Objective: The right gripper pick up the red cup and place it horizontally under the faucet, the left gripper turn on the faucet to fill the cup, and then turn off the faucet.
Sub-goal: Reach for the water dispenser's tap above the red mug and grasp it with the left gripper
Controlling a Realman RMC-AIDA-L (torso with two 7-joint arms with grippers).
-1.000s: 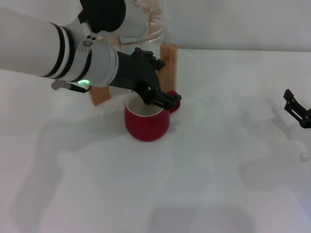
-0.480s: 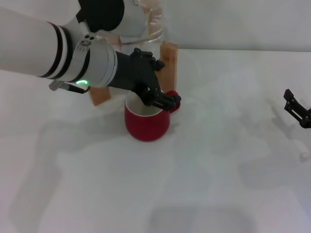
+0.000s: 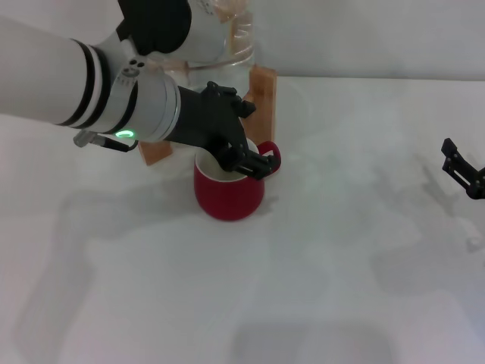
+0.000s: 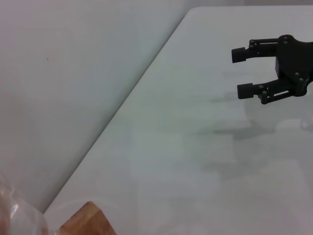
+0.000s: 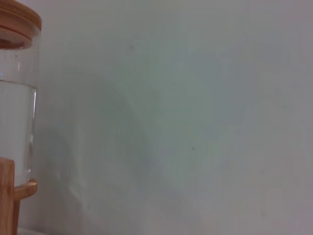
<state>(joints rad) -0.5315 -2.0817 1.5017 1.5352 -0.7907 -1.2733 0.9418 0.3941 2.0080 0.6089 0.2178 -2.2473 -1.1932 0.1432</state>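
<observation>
The left claw [image 3: 246, 155] is hanging right over the red cup [image 3: 229, 189], its black fingers [image 3: 258, 163] spread wide open above the cup's rim on the handle side. The fingertips are sitting wide apart, but from here I cannot tell whether they are touching the rim or only hovering at it. The faucet itself is hiding behind that claw and its wrist, so I cannot make it out.

The red cup is standing upright on the white desk [image 3: 318, 250], mouth up, cream inside showing, with its loop handle [image 3: 271, 159] pointing away toward the right. It is sitting just in front of the wooden stand [image 3: 261, 95], and the clear water jug [image 3: 239, 38] is rising from that stand behind the left arm. In the right wrist view the jug [image 5: 17, 98] is showing water inside and a wooden lid [image 5: 19, 19] on top.

The right claw [image 3: 462, 171] is staying well apart from the cup, low over the desk at the far right edge. In the left wrist view it [image 4: 242, 71] is standing clearly open, two fingers [image 4: 247, 90] spread with a wide gap between them and nothing held.
</observation>
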